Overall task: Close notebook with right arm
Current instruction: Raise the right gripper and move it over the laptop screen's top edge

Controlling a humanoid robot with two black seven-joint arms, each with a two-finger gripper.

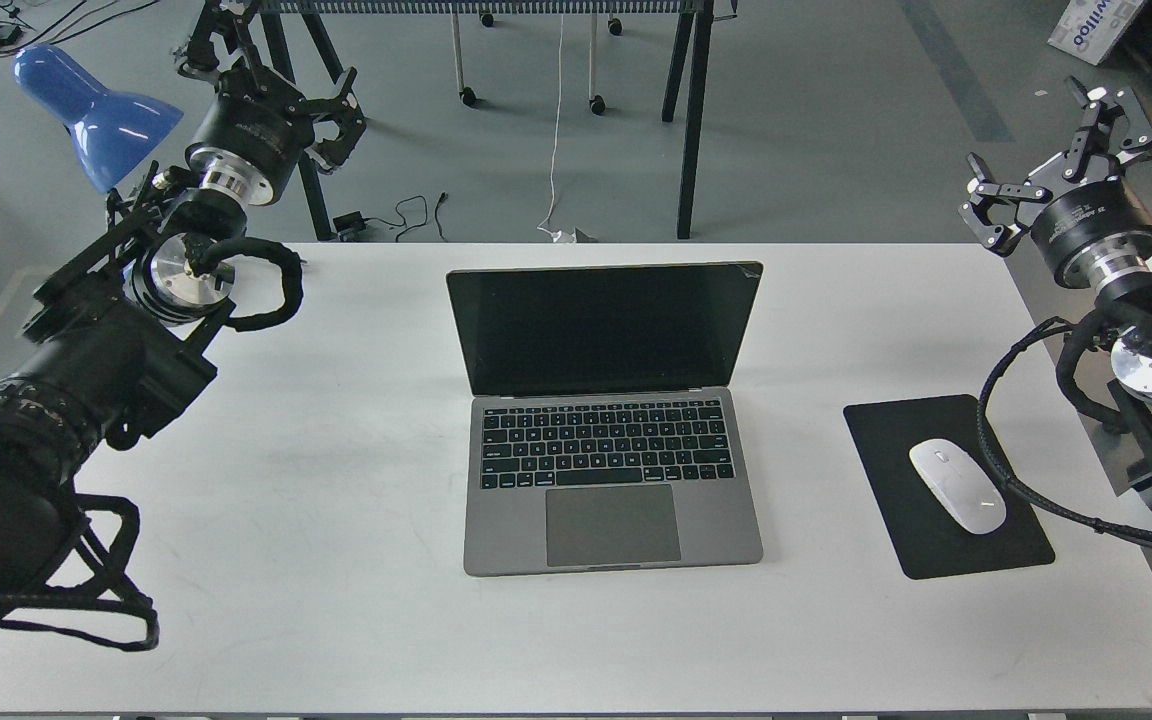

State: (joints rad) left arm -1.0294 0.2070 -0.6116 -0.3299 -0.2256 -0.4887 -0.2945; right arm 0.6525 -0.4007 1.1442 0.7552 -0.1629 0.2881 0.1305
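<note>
The notebook (608,440) is a slim grey laptop lying open in the middle of the white table (336,560), black screen upright and facing me. My right gripper (1061,150) hovers beyond the table's far right corner, well right of the screen, fingers spread open and empty. My left gripper (281,85) is raised beyond the far left corner, beside a blue lamp (91,110), fingers spread open and holding nothing.
A black mouse pad (976,545) with a white mouse (958,485) lies right of the laptop. Black table legs and a wheeled frame stand on the floor behind the table, with cables.
</note>
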